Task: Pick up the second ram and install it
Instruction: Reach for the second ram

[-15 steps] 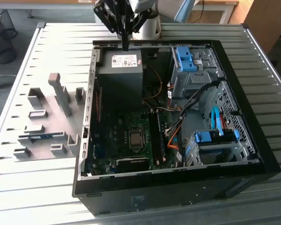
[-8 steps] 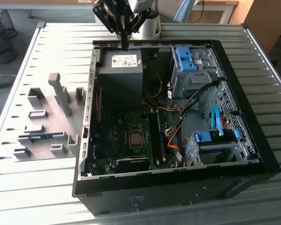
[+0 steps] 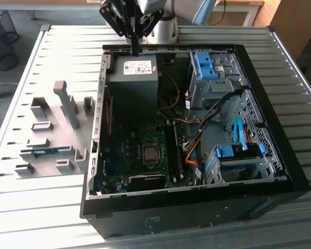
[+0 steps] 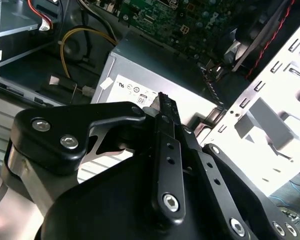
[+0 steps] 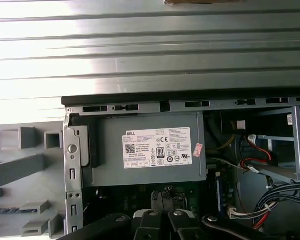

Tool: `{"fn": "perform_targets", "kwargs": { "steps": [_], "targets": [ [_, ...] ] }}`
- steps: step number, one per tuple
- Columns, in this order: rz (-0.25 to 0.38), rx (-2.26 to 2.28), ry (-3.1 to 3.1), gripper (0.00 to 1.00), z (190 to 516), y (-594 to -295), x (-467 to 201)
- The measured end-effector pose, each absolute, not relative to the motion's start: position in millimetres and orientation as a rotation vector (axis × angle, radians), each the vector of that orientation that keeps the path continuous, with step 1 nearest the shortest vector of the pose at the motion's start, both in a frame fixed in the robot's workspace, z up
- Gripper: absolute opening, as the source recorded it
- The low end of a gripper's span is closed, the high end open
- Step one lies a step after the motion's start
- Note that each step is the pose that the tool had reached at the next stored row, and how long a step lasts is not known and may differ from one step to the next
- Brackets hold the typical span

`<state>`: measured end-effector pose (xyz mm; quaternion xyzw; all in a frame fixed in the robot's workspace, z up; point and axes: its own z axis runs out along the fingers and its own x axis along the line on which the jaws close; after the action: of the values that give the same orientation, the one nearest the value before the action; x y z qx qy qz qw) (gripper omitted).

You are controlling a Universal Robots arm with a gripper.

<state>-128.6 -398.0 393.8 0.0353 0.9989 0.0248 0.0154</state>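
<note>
My claw (image 3: pixel 136 51) hangs closed and empty above the power supply (image 3: pixel 135 78). The second ram (image 3: pixel 45 151) sits well away from it, outside the case toward the exterior view's left and nearer that camera. It rests in the grey fixture (image 3: pixel 54 122), long axis running across that view.

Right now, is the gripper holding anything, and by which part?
Nothing. The gripper hangs shut and empty above the power supply, away from the memory stick.
</note>
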Motion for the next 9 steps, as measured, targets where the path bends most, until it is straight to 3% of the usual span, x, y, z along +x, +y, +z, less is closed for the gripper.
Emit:
{"fn": "perform_targets", "kwargs": {
  "steps": [9],
  "targets": [
    [0.077, 0.110, 3.108, 0.11, 393.8, -398.0, -137.2]
  ]
}}
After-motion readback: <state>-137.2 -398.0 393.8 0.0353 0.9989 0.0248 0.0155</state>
